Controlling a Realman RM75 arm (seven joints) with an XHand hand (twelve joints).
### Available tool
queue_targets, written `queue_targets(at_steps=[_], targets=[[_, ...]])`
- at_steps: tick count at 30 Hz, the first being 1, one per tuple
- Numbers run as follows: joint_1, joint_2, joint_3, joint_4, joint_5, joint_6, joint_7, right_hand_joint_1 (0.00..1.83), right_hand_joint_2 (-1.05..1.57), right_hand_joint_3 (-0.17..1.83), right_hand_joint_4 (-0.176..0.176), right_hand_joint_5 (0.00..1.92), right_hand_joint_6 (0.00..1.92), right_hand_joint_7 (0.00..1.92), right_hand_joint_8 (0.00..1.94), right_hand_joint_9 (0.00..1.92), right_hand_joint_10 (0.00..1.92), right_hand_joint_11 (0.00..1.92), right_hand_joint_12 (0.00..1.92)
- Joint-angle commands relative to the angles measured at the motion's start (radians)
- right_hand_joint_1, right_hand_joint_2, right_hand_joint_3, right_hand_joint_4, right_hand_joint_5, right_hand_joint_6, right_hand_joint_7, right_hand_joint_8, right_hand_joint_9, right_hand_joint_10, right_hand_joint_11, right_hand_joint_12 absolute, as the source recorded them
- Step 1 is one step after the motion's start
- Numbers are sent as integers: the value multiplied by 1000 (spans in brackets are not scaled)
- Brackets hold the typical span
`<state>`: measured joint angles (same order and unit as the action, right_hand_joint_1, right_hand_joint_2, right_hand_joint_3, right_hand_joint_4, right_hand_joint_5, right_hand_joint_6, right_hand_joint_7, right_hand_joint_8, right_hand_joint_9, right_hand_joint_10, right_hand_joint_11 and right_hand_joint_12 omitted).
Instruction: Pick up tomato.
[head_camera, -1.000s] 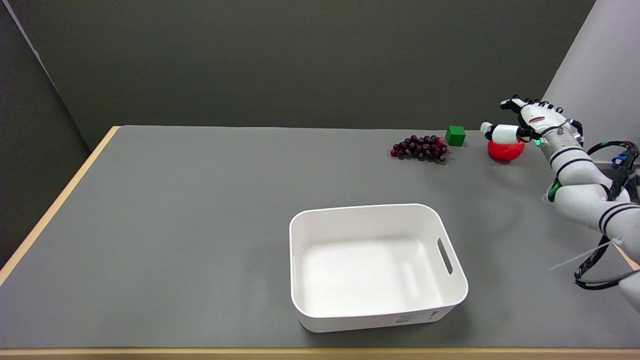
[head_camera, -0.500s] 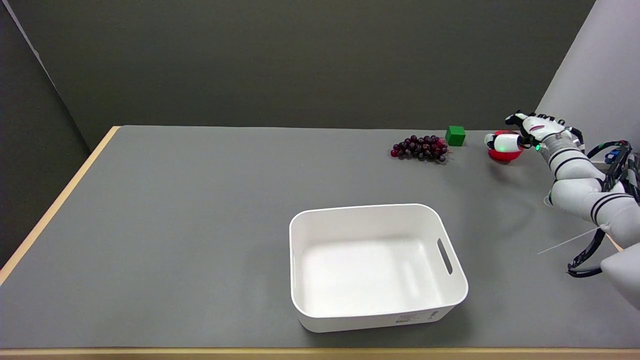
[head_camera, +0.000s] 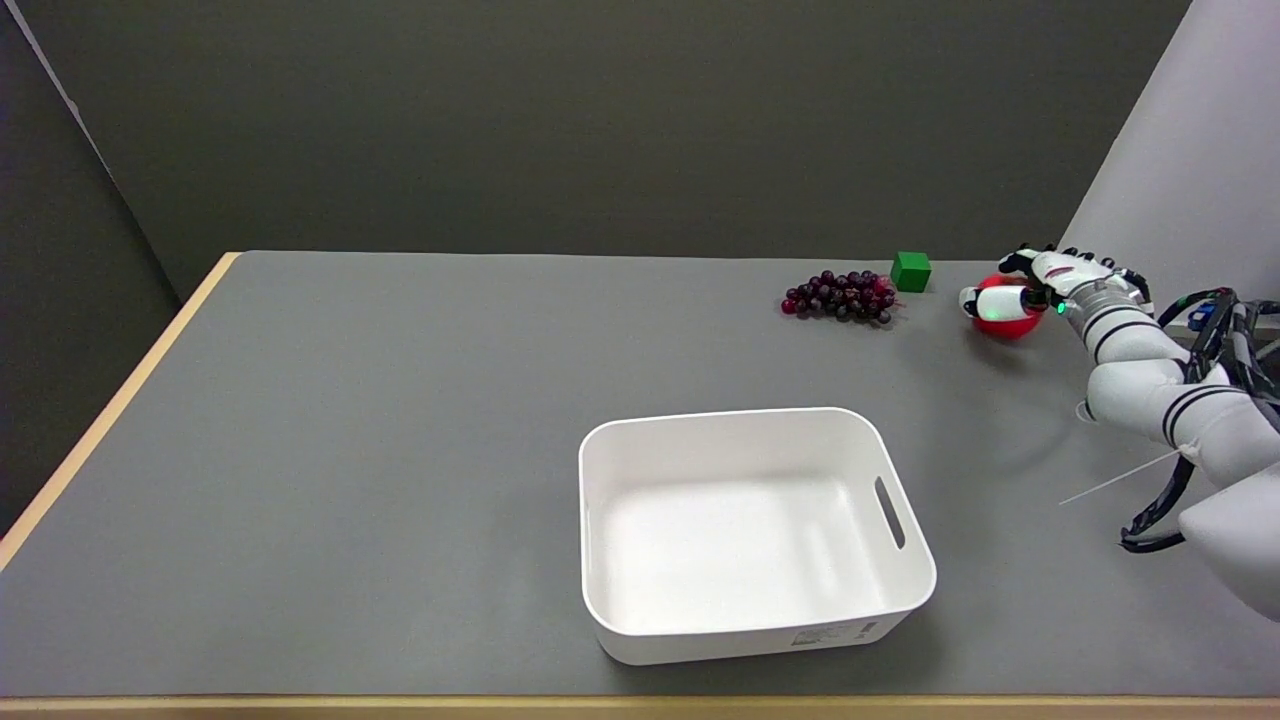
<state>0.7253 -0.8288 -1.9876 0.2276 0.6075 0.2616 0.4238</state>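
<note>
Right hand (head_camera: 1040, 285) open at the tomato (head_camera: 1003, 318) at the table's (head_camera: 400, 400) far right edge; probably light, smooth and round, best cupped across its widest girth.

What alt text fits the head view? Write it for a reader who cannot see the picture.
A white robot arm reaches in from the right, its right hand open around a red tomato at the far right of a grey table. Left of the tomato lie dark grapes and a green cube; an empty white bin sits nearer the camera.
</note>
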Motion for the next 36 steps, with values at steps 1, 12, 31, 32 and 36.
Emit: queue_targets(at_steps=[1, 12, 31, 32, 36], targets=[[12, -24, -17, -27, -6, -10, -2, 299, 598, 861, 107, 206, 423, 236, 279, 104, 555, -1, 1155], [-7, -20, -17, -17, -6, -3, -1, 328, 603, 866, 110, 205, 426, 236, 285, 109, 555, 17, 1162], [-54, -7, -14, -15, -79, 39, 2, 1068, 687, 1015, 118, 248, 498, 327, 343, 301, 721, 311, 1439], [-54, -7, -14, -15, -80, 42, 3, 1083, 709, 1010, 120, 257, 519, 337, 351, 312, 734, 325, 1450], [-56, -7, -14, -10, -80, 73, 7, 1103, 843, 958, 139, 301, 704, 412, 443, 368, 803, 387, 1495]])
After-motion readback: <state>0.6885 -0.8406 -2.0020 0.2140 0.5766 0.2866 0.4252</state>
